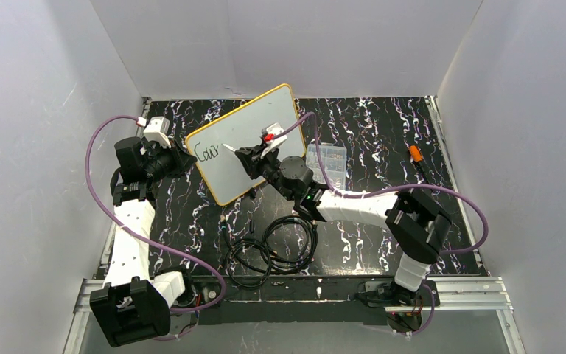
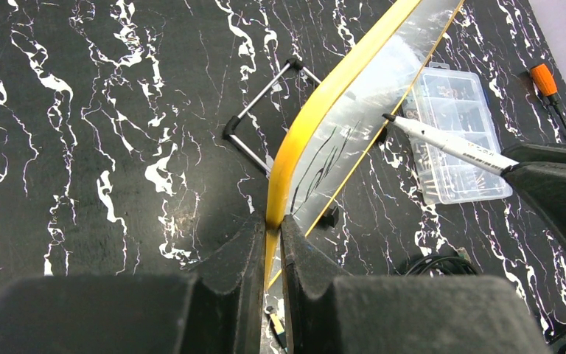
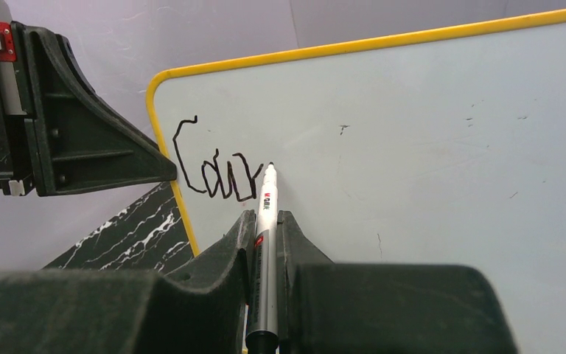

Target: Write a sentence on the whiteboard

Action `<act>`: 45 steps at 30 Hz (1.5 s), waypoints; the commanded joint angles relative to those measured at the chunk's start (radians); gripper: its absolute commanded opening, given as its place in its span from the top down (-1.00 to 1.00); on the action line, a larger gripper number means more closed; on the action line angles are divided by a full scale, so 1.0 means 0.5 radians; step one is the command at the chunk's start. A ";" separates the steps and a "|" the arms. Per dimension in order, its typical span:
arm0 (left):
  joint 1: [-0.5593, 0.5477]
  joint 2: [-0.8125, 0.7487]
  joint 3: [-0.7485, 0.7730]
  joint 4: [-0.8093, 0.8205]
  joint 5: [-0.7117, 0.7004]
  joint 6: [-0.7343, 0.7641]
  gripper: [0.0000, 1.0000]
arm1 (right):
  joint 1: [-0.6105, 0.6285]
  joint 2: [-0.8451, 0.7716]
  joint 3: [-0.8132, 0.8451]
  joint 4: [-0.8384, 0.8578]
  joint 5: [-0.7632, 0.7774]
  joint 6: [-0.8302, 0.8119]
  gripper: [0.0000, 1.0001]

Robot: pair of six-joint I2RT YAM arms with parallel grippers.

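Note:
The whiteboard (image 1: 254, 125) with a yellow rim stands tilted at the back middle of the table. My left gripper (image 2: 273, 228) is shut on its left rim (image 2: 306, 129) and holds it up. My right gripper (image 3: 265, 221) is shut on a white marker (image 3: 267, 214); the marker tip touches the board (image 3: 413, 133). The sentence (image 3: 217, 166) reads "Cour" in dark ink near the board's left edge, also in the top view (image 1: 208, 154). The marker (image 2: 449, 145) shows in the left wrist view.
A clear compartmented plastic box (image 1: 326, 161) lies right of the board. An orange-handled tool (image 1: 416, 153) lies at the back right. Black cable coils (image 1: 269, 247) lie in front of the board. A wire stand (image 2: 261, 110) sits behind the board.

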 commanded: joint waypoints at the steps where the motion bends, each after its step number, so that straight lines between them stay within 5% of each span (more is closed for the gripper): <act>1: -0.003 -0.055 -0.006 -0.025 0.020 0.014 1.00 | -0.010 -0.082 -0.012 0.139 0.070 -0.015 0.97; 45: -0.002 -0.052 -0.006 -0.025 0.021 0.017 1.00 | -0.031 0.069 0.004 0.045 -0.056 -0.002 0.97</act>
